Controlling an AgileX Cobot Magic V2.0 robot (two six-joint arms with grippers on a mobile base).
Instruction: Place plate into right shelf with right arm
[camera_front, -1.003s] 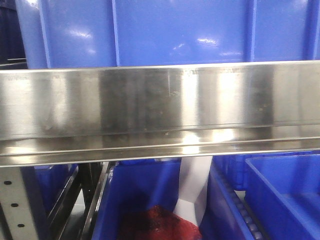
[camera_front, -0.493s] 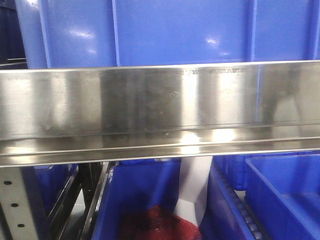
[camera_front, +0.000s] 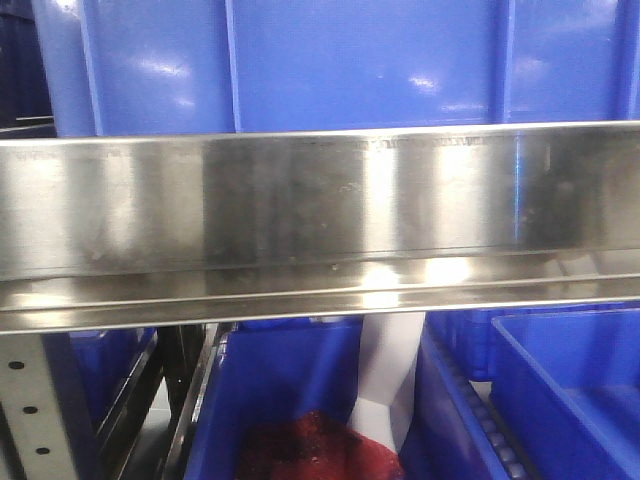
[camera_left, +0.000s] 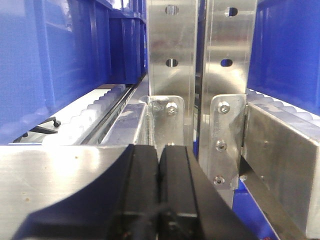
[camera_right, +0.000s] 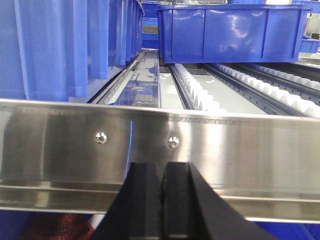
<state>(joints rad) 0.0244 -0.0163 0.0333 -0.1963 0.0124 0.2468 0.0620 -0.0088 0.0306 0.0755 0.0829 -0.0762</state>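
Note:
The plate is not in any view. The right shelf's wide brushed-steel rail (camera_front: 320, 215) fills the front view, with blue bins (camera_front: 330, 60) above it. My right gripper (camera_right: 163, 167) is shut and empty, its black fingers pressed together just in front of the same steel rail (camera_right: 225, 150), which carries two screws. Beyond the rail lie white roller tracks (camera_right: 200, 92) and a blue bin (camera_right: 230, 32). My left gripper (camera_left: 159, 150) is shut and empty, facing the grey perforated uprights (camera_left: 172, 60) of the shelf.
Under the rail a blue bin (camera_front: 290, 390) holds something dark red (camera_front: 310, 450), with a white strip (camera_front: 385, 375) beside it. More blue bins (camera_front: 560, 390) stand lower right. A perforated upright (camera_front: 25, 410) is at lower left. Blue bins (camera_left: 50, 65) flank the left gripper.
Only the reflections at the right end of the steel rail have shifted a little. Nothing else has visibly moved.

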